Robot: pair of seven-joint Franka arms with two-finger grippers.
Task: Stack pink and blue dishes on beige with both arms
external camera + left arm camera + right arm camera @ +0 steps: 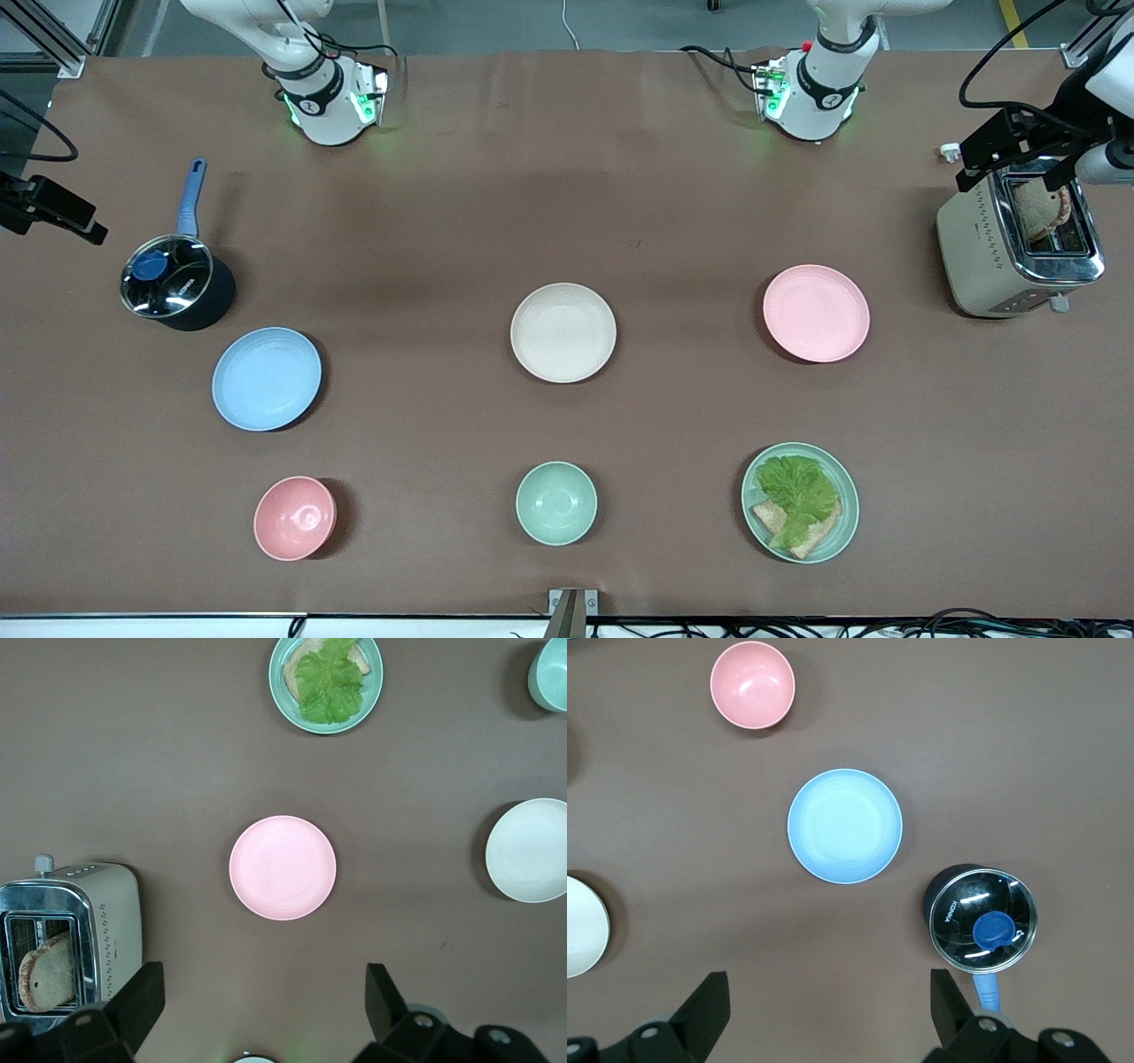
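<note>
The cream-beige plate [563, 332] lies mid-table. A pale pink plate [816, 313] sits beside it toward the left arm's end, and a pale blue plate [267, 378] toward the right arm's end. All three are bare and apart. My left gripper [266, 979] hangs open and high, and the pink plate [283, 867] fills the middle of its wrist view. The right gripper [828, 983] is also open and high, looking down on the blue plate [845, 826]. Neither holds anything. In the front view their black hands show only near the side edges, left [1001, 146] and right [53, 213].
A toaster [1019, 244] with bread stands at the left arm's end. A lidded pot [175, 283] with a blue handle stands at the right arm's end. Nearer the front camera are a pink bowl [295, 517], a mint bowl [556, 502] and a mint plate [841, 535] with lettuce and bread.
</note>
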